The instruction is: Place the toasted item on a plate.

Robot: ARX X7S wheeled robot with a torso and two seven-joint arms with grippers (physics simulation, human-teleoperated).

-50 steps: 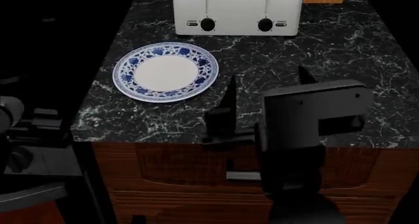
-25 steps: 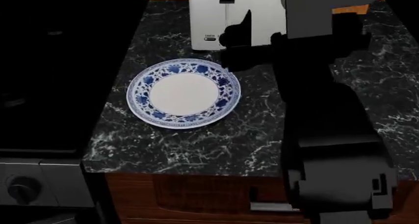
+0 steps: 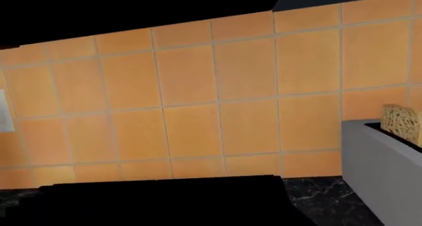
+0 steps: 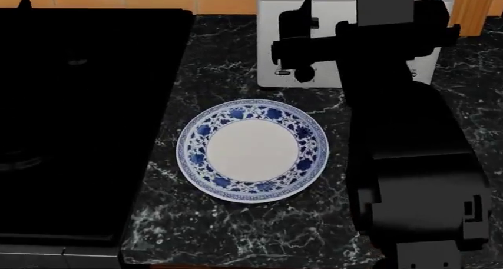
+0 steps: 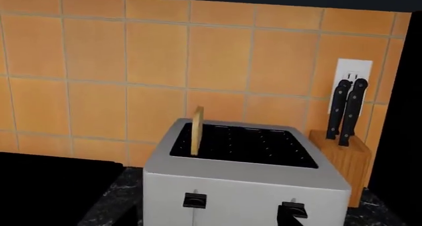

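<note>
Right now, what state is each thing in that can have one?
Golden-tan toast slice: upright in the toaster slot, top sticking out.
Silver toaster: slice still in it.
Blue-rimmed white round plate: empty, flat on the counter.
Black-handled knives: in the wooden block.

In the head view the black right arm (image 4: 409, 163) covers most of the boxy grey metal toaster (image 4: 275, 45), whose top is cut off by the frame's upper edge. The thin golden-tan slice of toasted bread (image 3: 402, 123) is clipped by the left wrist view's right edge. Only the right wrist view shows its own tool's jaws.
</note>
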